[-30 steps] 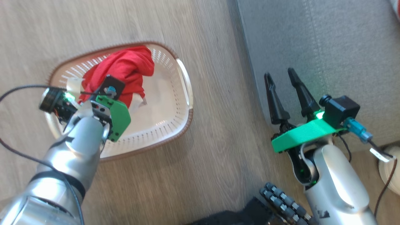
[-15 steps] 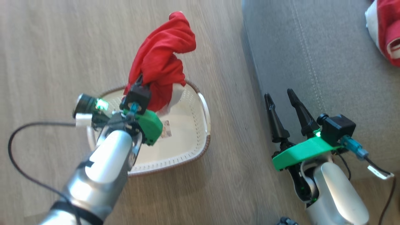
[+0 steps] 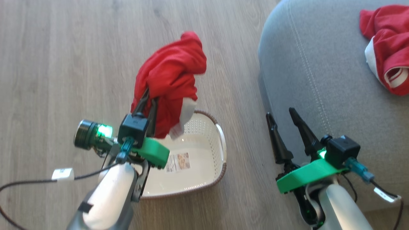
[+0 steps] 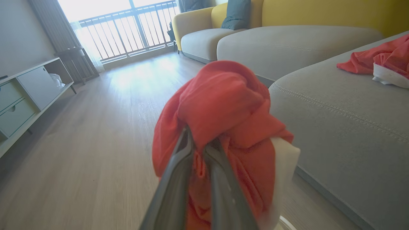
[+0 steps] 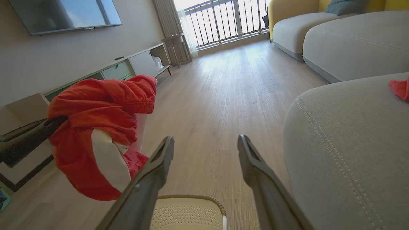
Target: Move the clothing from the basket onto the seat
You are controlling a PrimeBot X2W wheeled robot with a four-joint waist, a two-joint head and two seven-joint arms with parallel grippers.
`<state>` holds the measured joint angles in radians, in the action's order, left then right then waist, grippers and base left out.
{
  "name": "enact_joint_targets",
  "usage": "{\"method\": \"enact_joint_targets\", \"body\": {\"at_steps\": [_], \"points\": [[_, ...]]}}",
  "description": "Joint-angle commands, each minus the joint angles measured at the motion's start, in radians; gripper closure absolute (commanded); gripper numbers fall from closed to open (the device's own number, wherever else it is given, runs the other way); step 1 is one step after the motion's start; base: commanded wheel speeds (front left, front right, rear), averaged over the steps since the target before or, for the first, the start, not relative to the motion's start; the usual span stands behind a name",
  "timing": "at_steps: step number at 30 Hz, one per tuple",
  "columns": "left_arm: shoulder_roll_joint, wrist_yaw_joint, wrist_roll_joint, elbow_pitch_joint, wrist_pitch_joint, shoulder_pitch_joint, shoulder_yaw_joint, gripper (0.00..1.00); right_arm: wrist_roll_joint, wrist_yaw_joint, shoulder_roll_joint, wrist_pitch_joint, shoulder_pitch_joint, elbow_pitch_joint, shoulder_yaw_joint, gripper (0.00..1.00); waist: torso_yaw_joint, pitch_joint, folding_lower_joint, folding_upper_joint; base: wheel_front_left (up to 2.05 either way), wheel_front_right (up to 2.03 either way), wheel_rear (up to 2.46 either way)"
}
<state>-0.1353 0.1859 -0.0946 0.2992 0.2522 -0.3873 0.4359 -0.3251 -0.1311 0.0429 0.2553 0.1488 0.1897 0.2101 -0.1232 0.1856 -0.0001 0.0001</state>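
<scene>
A bundled red garment with white trim, the clothing (image 3: 169, 80) (image 4: 223, 105) (image 5: 99, 127), hangs in the air above the cream basket (image 3: 207, 140) (image 5: 188, 214), with my left gripper (image 3: 150, 95) (image 4: 199, 142) shut on it. Only a label sticker lies in the basket's bottom. The grey seat (image 3: 319, 73) (image 4: 345, 127) (image 5: 351, 143) lies to the right, and a second piece of red clothing (image 3: 388, 48) (image 4: 380, 60) rests on it at the far right. Beside the seat's near corner my right gripper (image 3: 281, 113) (image 5: 206, 142) stands open, holding nothing.
Pale wood floor (image 3: 64, 48) surrounds the basket. In the wrist views a low TV cabinet (image 5: 127, 68) runs along the wall, more grey and yellow sofa sections (image 4: 287, 41) stand behind the seat, and a balcony railing (image 4: 127, 28) closes the far end.
My left gripper has lifted the red clothing up out of the basket. The head camera has shifted, bringing the seat's corner and the clothing on it into view. The right gripper stays open.
</scene>
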Motion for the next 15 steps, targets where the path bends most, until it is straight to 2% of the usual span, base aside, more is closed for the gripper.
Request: {"method": "enact_joint_targets", "body": {"at_steps": [1,7,15], "points": [[-0.012,-0.010,0.012,-0.057,0.009,0.001,-0.050,1.00,0.011,0.000,0.007,0.006,-0.010,-0.035,0.029,0.00,0.016,-0.047,0.0001,-0.0001,0.00,0.00,0.00],[0.008,-0.044,0.016,-0.139,0.009,0.087,-0.072,1.00,0.011,0.000,0.007,0.006,-0.059,-0.031,0.022,0.00,0.033,-0.118,0.0001,-0.0001,0.00,0.00,0.00],[0.053,-0.052,0.003,-0.230,0.009,0.209,-0.147,1.00,0.021,0.000,0.007,0.006,-0.096,-0.053,0.038,0.00,0.036,-0.168,0.0001,-0.0001,0.00,0.00,0.00]]}}
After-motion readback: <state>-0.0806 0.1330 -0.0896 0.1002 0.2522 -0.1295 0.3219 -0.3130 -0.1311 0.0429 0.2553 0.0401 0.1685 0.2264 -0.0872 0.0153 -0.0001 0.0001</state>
